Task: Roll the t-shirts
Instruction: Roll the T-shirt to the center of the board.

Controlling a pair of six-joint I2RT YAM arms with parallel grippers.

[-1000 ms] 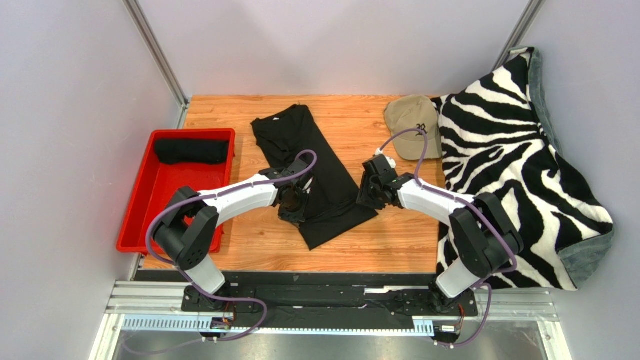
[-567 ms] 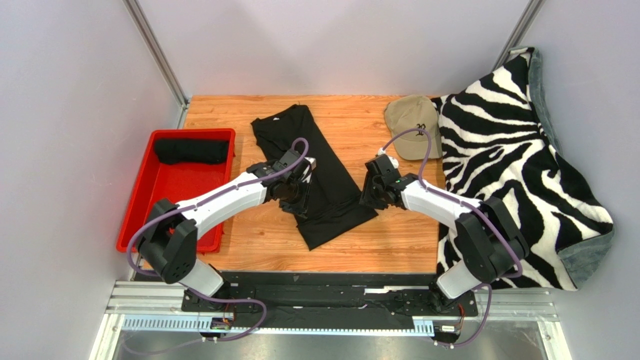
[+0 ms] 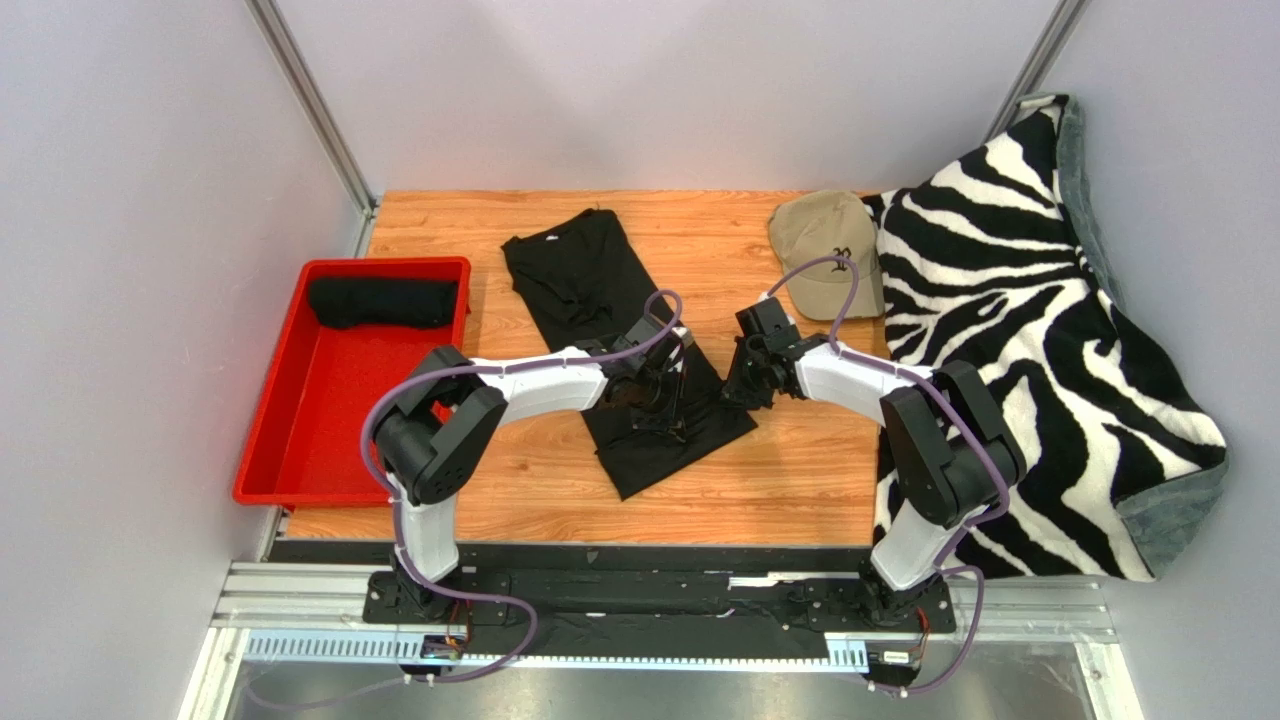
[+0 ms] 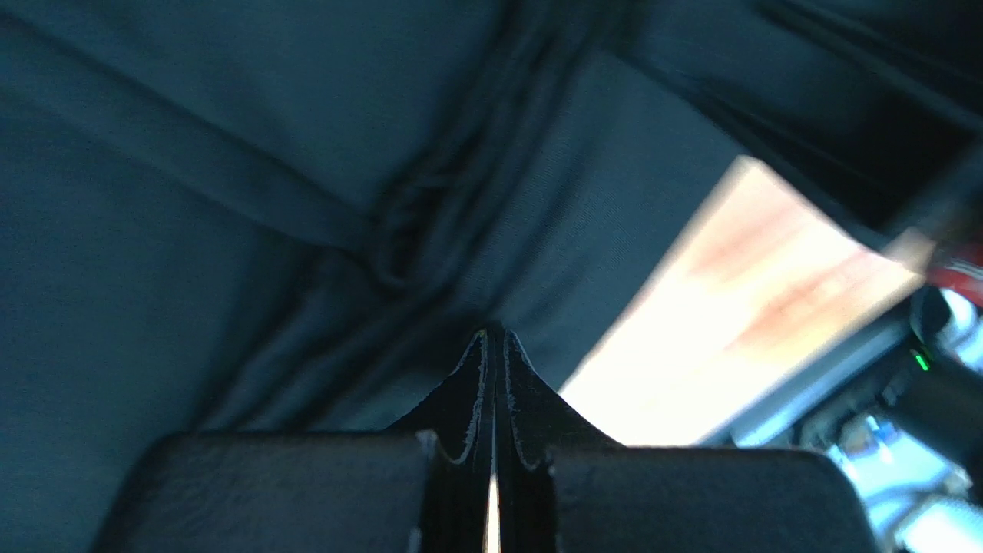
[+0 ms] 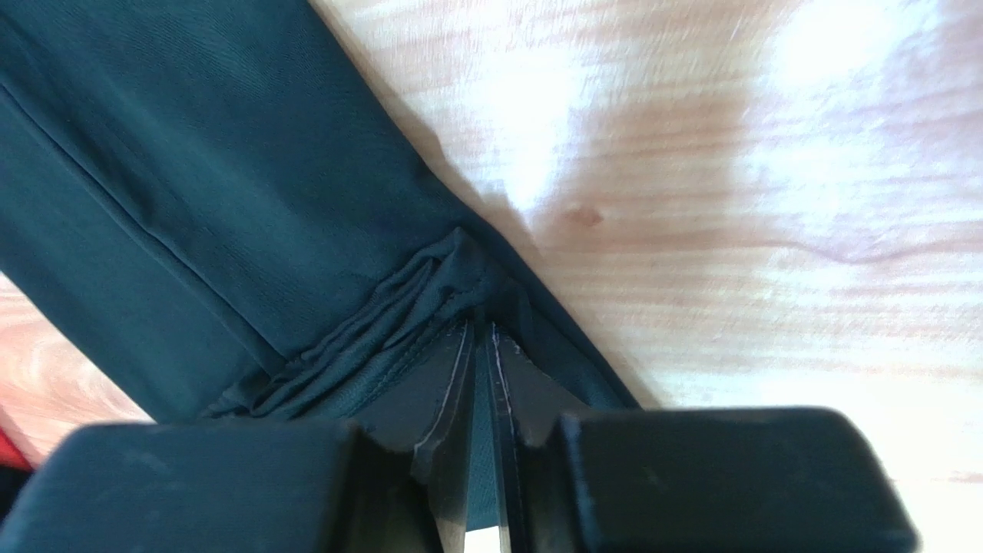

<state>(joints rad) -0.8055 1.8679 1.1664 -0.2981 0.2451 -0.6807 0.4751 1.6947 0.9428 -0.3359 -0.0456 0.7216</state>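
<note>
Black and limp, the thin folded t-shirt (image 3: 579, 285) lies mid-way across the wooden tabletop (image 3: 781, 465), light and likely to slump unless taken by an edge: the right hand (image 5: 482, 328) pinches its bunched right hem, while the left hand (image 4: 494, 340), fully closed, noses its middle, though I cannot tell whether it has caught any cloth.

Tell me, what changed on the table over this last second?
The left gripper swung rightward across the flat black t-shirt and is now shut over its wrinkled middle. The right gripper edged in towards the shirt and closed, pinching its right edge. The red plastic tray, the rolled black shirt in it, the tan cap and the zebra-striped blanket stayed put.
</note>
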